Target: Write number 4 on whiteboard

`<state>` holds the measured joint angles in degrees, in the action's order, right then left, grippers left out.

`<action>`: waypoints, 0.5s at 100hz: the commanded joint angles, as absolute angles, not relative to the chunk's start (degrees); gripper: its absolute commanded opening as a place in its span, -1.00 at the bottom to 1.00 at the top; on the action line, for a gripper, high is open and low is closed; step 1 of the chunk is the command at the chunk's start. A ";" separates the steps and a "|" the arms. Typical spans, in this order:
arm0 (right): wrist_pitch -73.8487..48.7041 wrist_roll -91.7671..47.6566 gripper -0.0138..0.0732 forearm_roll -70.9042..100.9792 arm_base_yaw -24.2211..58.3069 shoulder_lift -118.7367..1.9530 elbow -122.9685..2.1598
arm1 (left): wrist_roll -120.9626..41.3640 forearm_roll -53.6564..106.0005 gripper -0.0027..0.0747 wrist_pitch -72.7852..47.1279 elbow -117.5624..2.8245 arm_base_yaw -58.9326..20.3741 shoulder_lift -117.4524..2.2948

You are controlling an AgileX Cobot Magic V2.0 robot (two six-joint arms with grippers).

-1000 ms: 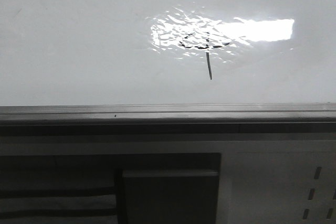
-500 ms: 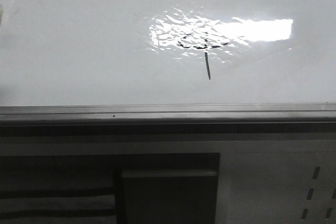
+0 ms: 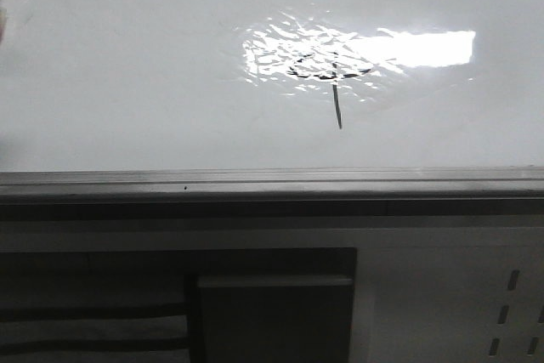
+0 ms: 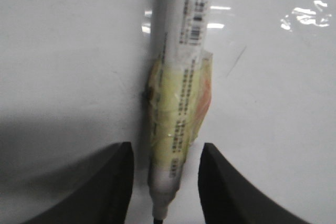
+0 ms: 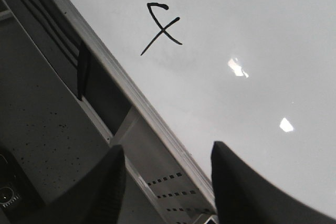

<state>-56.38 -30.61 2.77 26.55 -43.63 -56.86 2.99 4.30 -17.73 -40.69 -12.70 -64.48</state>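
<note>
Nearest the robot, the dark panelled cabinet front (image 3: 272, 303) fills the lower part of the front view, and above it runs the grey metal edge rail (image 3: 272, 183) of the whiteboard (image 3: 127, 65). Neither arm shows in that view.

In the left wrist view the left gripper (image 4: 165, 182) has a marker (image 4: 178, 114) between its two dark fingers (image 4: 113, 182), the barrel wrapped in yellowish tape and running away over the white surface. A gap shows on either side of the barrel, so the fingers do not clamp it here. The right gripper (image 5: 168, 182) is spread open and holds nothing, hanging over the board's rail.

Farther off, the number 4 (image 3: 330, 82) stands on the whiteboard, right of centre and partly inside the bright rippled reflection: an angular top, a cross stroke and a long tail. The right wrist view shows the number 4 (image 5: 161, 29) as dark, joined strokes.

The writing itself looks complete. What is left, by this judgement, is at most drawing the marker clear.
</note>
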 commanded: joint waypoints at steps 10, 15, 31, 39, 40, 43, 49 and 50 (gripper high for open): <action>-52.46 -15.58 0.06 -2.68 26.43 -43.38 -59.32 | 3.67 0.86 -0.23 -28.56 -49.43 -12.60 -58.46; -52.74 -6.53 0.05 -7.82 26.43 -43.26 -59.62 | 3.67 -0.35 -0.23 -34.07 -51.89 -12.60 -56.26; -55.27 11.89 0.05 -16.43 26.43 -41.98 -58.37 | 3.09 -4.10 -0.23 -43.40 -54.12 -12.60 -46.37; -50.65 12.01 0.05 -16.43 26.43 -39.40 -54.61 | 3.09 -4.10 -0.23 -42.68 -50.91 -12.60 -40.28; -50.04 12.01 0.05 -16.43 26.43 -39.12 -54.21 | 3.09 -4.10 -0.23 -42.53 -50.07 -12.60 -39.15; -47.26 12.01 0.05 -16.43 26.43 -37.96 -52.44 | 3.09 -4.10 -0.23 -41.53 -48.28 -12.60 -36.86; -40.72 12.01 0.05 -16.67 26.43 -35.21 -48.18 | 3.09 -4.93 -0.23 -38.29 -43.74 -12.60 -31.96; -39.97 12.01 0.05 -16.82 26.43 -34.89 -47.69 | 3.09 -4.97 -0.23 -37.85 -43.23 -12.60 -31.46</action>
<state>-50.95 11.09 -14.62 26.55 -37.81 -50.71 2.99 -4.00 -43.62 -46.12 -12.70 -36.11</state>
